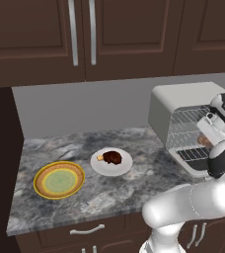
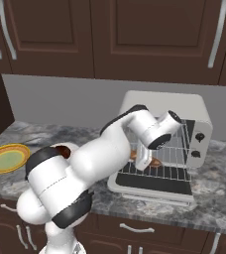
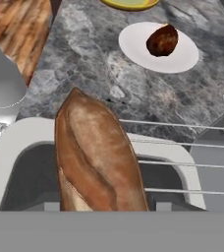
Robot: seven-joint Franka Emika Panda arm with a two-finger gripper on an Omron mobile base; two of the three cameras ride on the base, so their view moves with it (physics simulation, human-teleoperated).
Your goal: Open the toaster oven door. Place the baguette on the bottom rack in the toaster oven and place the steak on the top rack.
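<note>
left base view: gripper (image 1: 206, 141) inside open toaster oven (image 1: 183, 106), steak (image 1: 112, 157) on white plate (image 1: 111, 162) well off to its side, right base view: gripper holding baguette (image 2: 153, 161) over rack, door (image 2: 154, 186) folded down below, hand view: baguette clamped between the jaws

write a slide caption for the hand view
Baguette over the open toaster oven door, steak waiting on its white plate beyond.

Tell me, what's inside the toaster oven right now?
Inside the toaster oven are wire racks, and the baguette pokes out over the open toaster oven door. The robot's arm hides part of the inside. The steak sits outside on its white plate.
</note>
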